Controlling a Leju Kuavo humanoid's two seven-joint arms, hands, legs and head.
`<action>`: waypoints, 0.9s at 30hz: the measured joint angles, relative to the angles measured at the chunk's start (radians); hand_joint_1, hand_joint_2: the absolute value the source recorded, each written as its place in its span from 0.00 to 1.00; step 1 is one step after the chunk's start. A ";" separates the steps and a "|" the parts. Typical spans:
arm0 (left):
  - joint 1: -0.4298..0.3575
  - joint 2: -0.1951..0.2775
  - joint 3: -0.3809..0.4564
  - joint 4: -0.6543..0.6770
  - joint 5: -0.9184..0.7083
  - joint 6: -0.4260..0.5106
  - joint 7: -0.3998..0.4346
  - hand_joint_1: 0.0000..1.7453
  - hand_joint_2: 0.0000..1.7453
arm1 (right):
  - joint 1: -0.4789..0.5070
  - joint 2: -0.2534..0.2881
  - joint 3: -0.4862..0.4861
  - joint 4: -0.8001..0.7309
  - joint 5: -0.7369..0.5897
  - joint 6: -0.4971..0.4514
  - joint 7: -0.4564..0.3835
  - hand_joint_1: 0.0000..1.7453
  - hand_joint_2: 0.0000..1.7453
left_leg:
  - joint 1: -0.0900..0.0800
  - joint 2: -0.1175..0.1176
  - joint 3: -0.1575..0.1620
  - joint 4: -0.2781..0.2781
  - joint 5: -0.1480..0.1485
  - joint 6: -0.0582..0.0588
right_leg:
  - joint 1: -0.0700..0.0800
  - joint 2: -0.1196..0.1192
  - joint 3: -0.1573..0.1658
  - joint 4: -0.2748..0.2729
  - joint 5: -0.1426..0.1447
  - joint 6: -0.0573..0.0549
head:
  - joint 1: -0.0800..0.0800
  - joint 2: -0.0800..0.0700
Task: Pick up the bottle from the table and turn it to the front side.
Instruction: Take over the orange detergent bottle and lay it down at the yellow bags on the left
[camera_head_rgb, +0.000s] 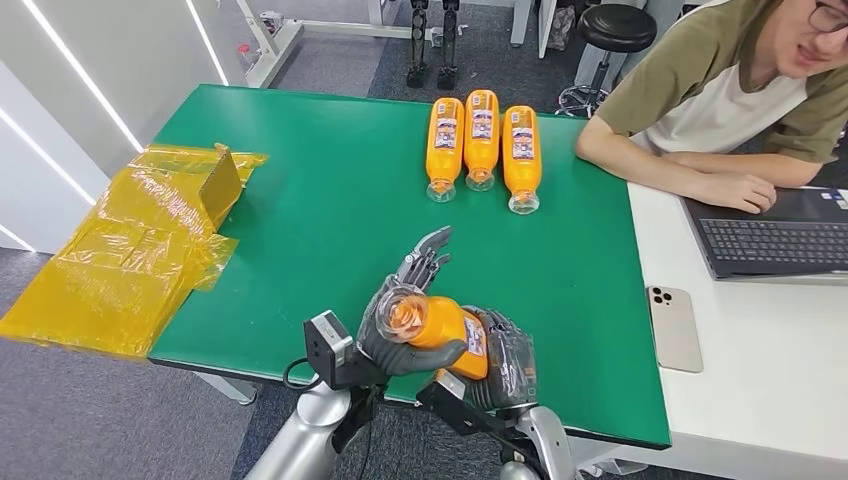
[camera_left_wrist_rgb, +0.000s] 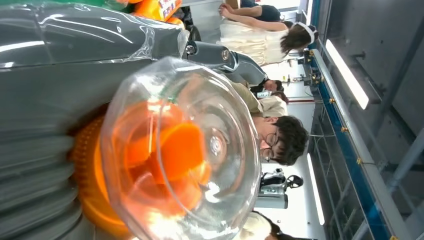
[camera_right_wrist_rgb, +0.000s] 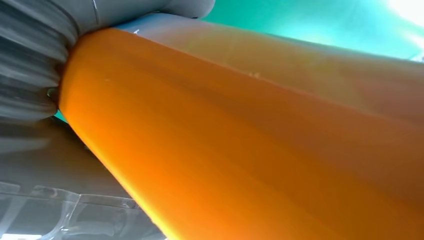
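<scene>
Bottle (camera_head_rgb: 435, 325): lifted above the green tabletop (camera_head_rgb: 330, 200), clear cap leftward.
Left hand (camera_head_rgb: 400, 315): open around the cap end.
Right hand (camera_head_rgb: 505, 358): clasps the body.

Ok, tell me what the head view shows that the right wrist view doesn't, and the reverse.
Head view alone: three orange bottles lying side by side at the table's far edge, yellow plastic wrap, a phone, a laptop, a seated person, and the right hand gripping the held bottle with the left hand open around its cap end. Right wrist view alone: a close look at that bottle's smooth orange side. Both: the held bottle and the green table.
</scene>
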 joint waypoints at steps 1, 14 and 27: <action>-0.001 0.000 0.000 0.004 -0.003 0.006 0.002 0.88 1.00 | 0.000 -0.002 0.000 -0.001 0.004 0.007 0.003 1.00 1.00 | 0.000 0.000 0.000 0.000 0.000 0.000 | 0.000 0.000 0.000 0.000 0.000 0.000 | 0.000 0.000; -0.002 -0.001 0.003 0.013 0.007 0.022 -0.011 1.00 1.00 | 0.005 -0.011 -0.003 -0.038 0.050 0.055 0.042 1.00 1.00 | 0.000 0.000 0.000 0.000 0.000 0.000 | 0.000 0.000 0.000 0.000 0.000 0.000 | 0.000 0.000; -0.008 -0.002 0.002 0.011 0.011 0.069 -0.021 1.00 1.00 | 0.041 0.005 0.003 -0.083 -0.022 -0.131 -0.068 0.00 1.00 | 0.000 0.000 0.000 0.000 0.000 0.000 | 0.000 0.000 0.000 0.000 0.000 0.000 | 0.000 0.000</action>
